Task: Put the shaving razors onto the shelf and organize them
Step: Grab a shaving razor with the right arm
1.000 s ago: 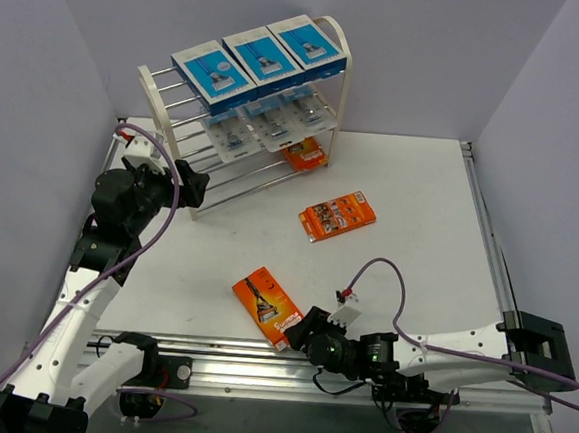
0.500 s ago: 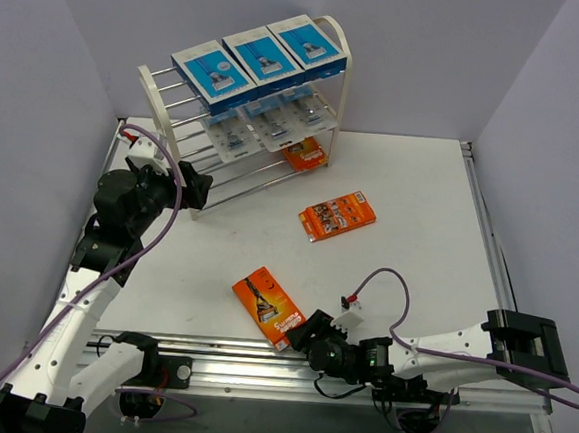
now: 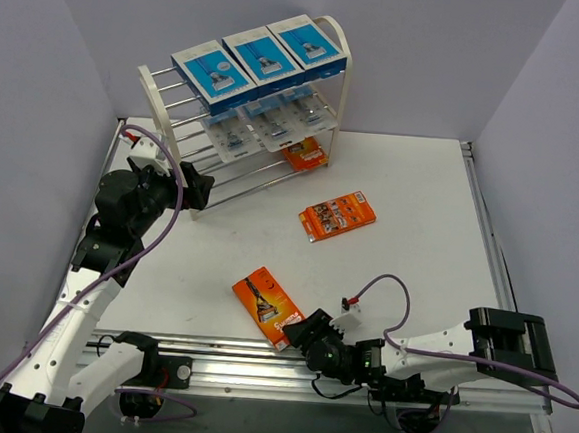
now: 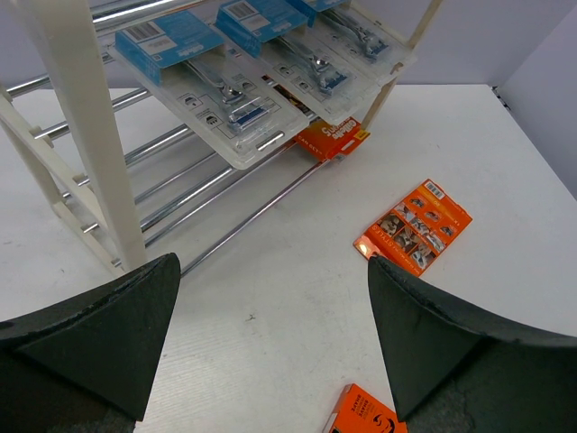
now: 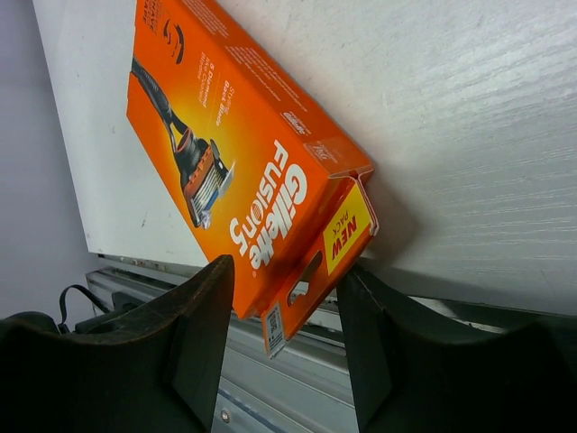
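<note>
Shelf (image 3: 345,85): white frame with chrome rods, standing far left on the table (image 3: 422,187). Stock is sorted one kind to a tier, so the orange goods likely belong on a lower row. Left gripper (image 3: 193,187): poised just beside the shelf's near end post, jaws wide apart and empty, apparently idle. Right gripper (image 3: 308,330): low at the table's front edge, jaws parted either side of a pack's hang tab, nothing clamped. Blue boxes (image 3: 260,56): three, side by side on the top tier. Blister packs (image 3: 272,125): three, on the tier beneath. Tucked orange pack (image 3: 304,155): at the shelf's right foot. Middle orange pack (image 3: 338,214): loose mid-table, well apart from both grippers. Front orange pack (image 3: 267,307): tab end jutting past the table edge, probably so the flat card can be pinched where it clears the top. Views: only the overhead camera gives the full count. Only the right wrist camera shows the overhang and the gap between fingers (image 5: 194,352) and card. The left wrist camera shows the tucked pack beneath the blister packs; whether on rods or table cannot be told.
</note>
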Robot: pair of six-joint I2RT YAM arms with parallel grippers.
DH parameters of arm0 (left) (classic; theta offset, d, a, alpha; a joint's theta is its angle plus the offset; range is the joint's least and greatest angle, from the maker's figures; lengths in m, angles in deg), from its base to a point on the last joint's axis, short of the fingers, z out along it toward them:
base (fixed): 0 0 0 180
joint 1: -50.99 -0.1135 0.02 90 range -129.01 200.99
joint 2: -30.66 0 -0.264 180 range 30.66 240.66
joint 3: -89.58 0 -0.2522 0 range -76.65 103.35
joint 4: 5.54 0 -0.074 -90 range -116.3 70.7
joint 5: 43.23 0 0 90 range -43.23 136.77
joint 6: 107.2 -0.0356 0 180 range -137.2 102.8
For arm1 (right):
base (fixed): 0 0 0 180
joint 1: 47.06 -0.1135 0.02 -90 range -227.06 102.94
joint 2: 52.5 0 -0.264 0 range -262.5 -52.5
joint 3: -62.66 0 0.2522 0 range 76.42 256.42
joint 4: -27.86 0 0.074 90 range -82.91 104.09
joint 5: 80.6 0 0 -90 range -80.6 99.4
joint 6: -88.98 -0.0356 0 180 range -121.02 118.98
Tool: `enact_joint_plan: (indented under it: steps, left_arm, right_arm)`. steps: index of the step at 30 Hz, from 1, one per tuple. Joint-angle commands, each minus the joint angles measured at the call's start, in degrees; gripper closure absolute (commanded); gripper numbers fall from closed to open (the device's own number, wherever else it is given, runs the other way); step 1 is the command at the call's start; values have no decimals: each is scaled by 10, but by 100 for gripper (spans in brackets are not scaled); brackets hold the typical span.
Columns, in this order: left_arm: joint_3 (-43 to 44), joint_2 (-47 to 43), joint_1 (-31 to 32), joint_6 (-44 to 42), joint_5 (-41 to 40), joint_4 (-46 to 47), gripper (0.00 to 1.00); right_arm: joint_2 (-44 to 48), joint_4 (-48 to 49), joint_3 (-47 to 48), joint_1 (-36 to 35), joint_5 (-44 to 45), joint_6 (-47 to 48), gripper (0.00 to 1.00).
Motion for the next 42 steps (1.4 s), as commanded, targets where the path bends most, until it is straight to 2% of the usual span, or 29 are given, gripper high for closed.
enact_joint_plan:
  steps: [1,8,19,27,38,42]
  left_arm:
    - [10,-6,5,-8,-6,17,6]
    - [14,-7,6,-13,-21,8,6]
    - [15,-6,6,-15,-22,5,6]
    - [15,-8,6,-15,-27,4,6]
    - [15,-7,8,-14,-29,2,6]
    - [16,-6,7,-14,-33,0,6]
  right_arm:
    - [-18,0,-9,-1,28,-21,55]
    - [-55,41,-14,-1,25,-36,54]
    - [-101,107,-38,-1,20,-77,64]
    - [-102,112,-43,-1,28,-82,83]
    - [-60,94,-45,-1,61,-77,100]
    - [-29,74,-38,-1,80,-65,100]
